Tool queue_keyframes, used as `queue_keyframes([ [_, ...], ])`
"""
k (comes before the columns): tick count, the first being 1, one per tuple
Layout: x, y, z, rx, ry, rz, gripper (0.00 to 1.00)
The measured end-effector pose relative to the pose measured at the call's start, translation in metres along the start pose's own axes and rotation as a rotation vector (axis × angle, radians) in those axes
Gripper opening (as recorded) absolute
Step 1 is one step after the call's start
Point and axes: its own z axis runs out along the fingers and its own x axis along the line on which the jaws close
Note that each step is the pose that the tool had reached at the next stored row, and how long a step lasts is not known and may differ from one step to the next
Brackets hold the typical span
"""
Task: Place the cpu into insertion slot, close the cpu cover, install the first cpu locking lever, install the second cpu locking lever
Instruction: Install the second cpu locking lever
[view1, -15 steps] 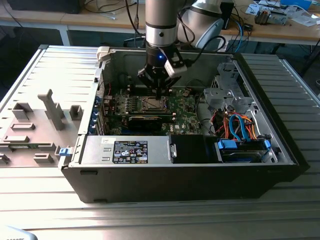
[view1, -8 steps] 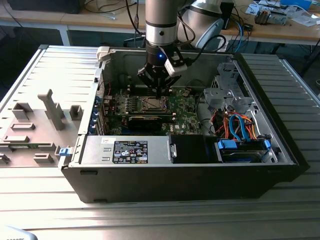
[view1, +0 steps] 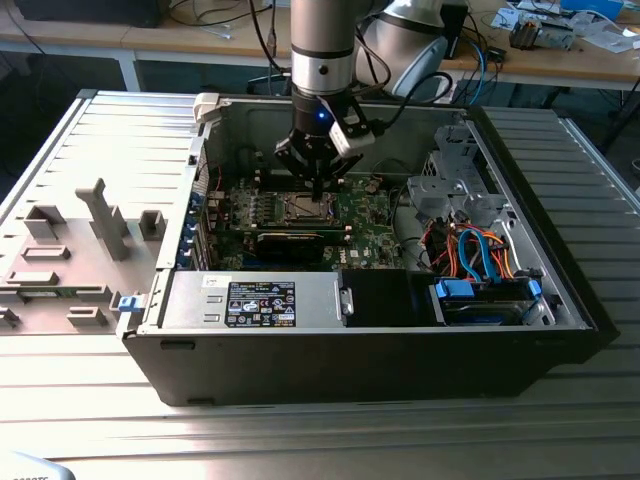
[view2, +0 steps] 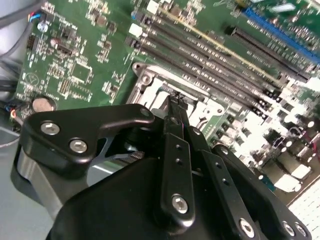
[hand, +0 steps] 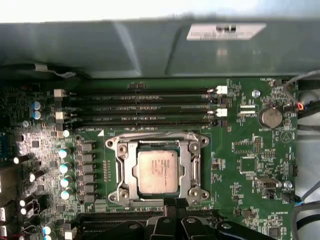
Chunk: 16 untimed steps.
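CPU seated in the socket, cover down over it

We see the cpu (hand: 157, 171) lying flat in the insertion slot (hand: 196, 192), the cpu cover (hand: 187, 161) framing it. We judge the chip light, stiff and fragile, best held by its edges; the cover is thin springy metal. Our gripper (hand: 175, 203) sits at the socket's edge, fingers narrowed together with nothing in them, amid the green motherboard (hand: 247, 160) inside the computer case (view1: 560, 290).
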Motion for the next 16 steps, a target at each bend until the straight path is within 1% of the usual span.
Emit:
queue_keyframes([
  [1, 0.0, -0.0027, 0.0007, -0.0002, 0.0, 0.0, 0.11],
  [2, -0.0001, -0.008, 0.0018, -0.0008, 0.0, 0.0, 0.11],
  [4, -0.0002, -0.0147, 0.0031, -0.001, 0.0, 0.0, 0.11],
  [5, -0.0002, -0.018, 0.0047, -0.0021, 0.0001, 0.0, 0.11],
  [6, 0.001, -0.0206, 0.0067, -0.0153, 0.0004, 0.001, 0.11],
  [7, 0.0023, -0.0245, 0.0079, -0.0271, 0.0007, 0.001, 0.11],
  [8, 0.0032, -0.0285, 0.0089, -0.0371, 0.0009, 0.001, 0.11],
  [10, 0.0041, -0.0337, 0.0102, -0.0529, 0.0013, 0.002, 0.11],
  [11, 0.0047, -0.0369, 0.0109, -0.0655, 0.0016, 0.002, 0.11],
  [12, 0.0053, -0.0388, 0.0113, -0.0761, 0.0018, 0.003, 0.11],
  [15, 0.0071, -0.0439, 0.0122, -0.1211, 0.0029, 0.004, 0.11],
  [16, 0.0076, -0.0453, 0.0124, -0.1343, 0.0031, 0.005, 0.11],
])
